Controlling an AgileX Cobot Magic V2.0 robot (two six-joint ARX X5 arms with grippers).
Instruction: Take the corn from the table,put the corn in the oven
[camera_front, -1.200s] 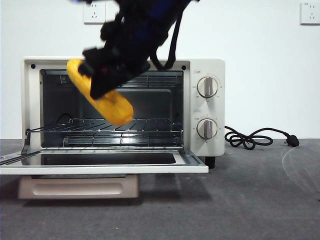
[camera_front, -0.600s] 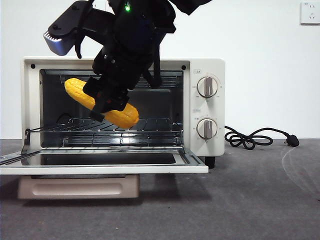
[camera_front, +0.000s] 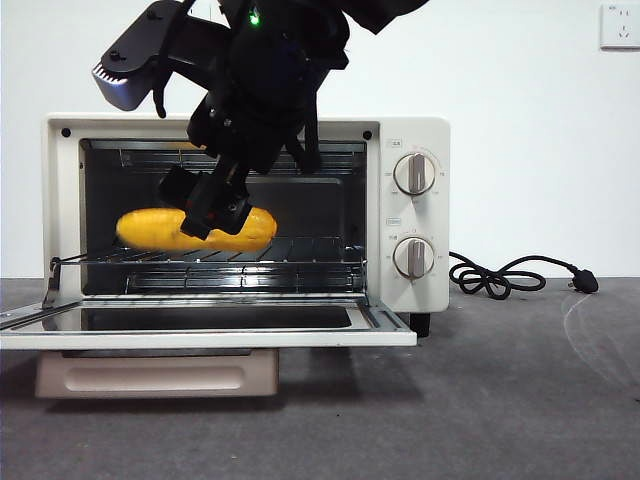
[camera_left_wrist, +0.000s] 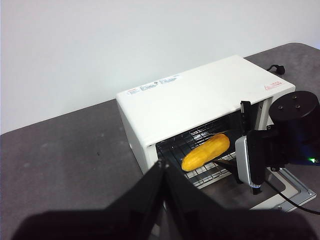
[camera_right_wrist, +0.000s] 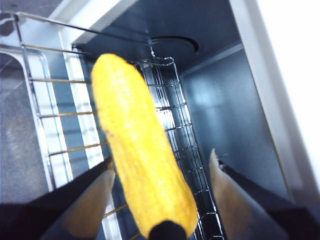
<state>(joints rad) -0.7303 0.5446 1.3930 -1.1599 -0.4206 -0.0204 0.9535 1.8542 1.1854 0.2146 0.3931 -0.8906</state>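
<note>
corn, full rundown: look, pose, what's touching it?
The corn is a yellow-orange cob with fine bumpy kernel rows, tapering to rounded ends. It lies lengthwise, about level, on the wire rack inside the open oven, toward the cavity's left side in the front view. The right gripper straddles its middle with jaws spread. One jaw sits close against the cob; contact is unclear. The other stands clear of it.

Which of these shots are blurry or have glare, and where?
Front view: sharp; glare on the wire rack under the corn. Right wrist view: the right pincer and the corn's near end are soft, too close. Left wrist view: the left pincer is a dark blur; the oven is clear.
</note>
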